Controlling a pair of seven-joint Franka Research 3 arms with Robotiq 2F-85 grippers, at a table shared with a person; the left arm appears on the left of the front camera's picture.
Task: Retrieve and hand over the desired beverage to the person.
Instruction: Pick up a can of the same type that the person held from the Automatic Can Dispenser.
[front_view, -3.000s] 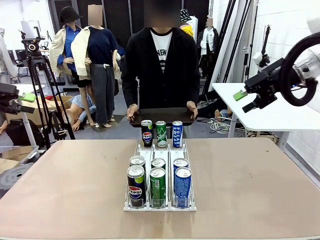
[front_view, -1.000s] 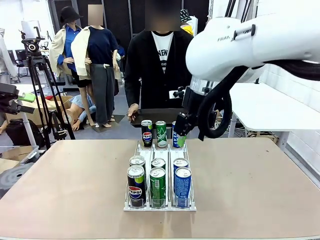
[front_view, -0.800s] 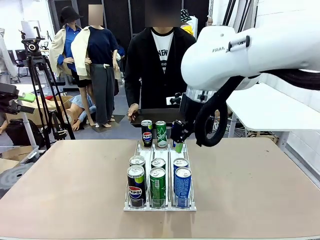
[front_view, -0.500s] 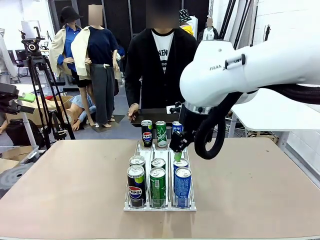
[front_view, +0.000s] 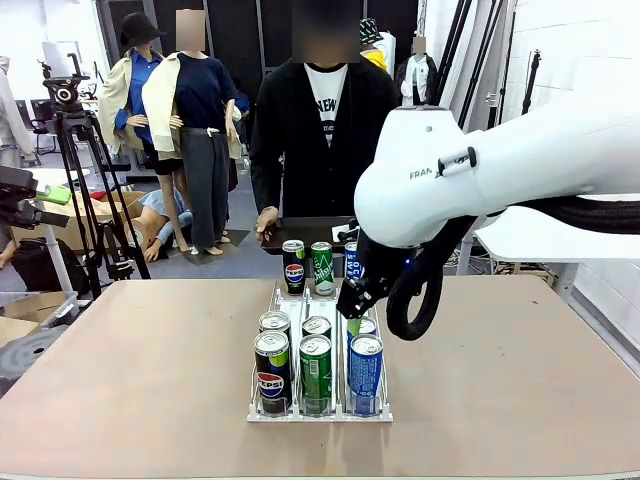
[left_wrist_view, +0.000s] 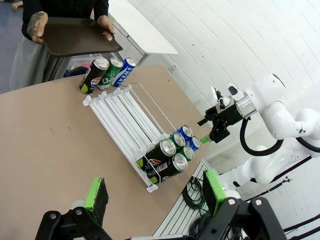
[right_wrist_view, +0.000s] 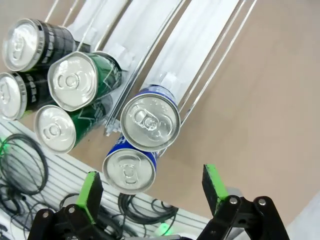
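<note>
Blue cans (front_view: 366, 370) stand one behind the other at the near end of the rack's (front_view: 318, 413) right lane, close beside the green cans (front_view: 315, 368). The right gripper (front_view: 352, 318) hovers just above them, jaws wide and empty. The left gripper (left_wrist_view: 155, 190), well apart, is also spread empty. With the cans packed this tightly, a descending finger could strike a lid or knock over the green neighbour.
</note>
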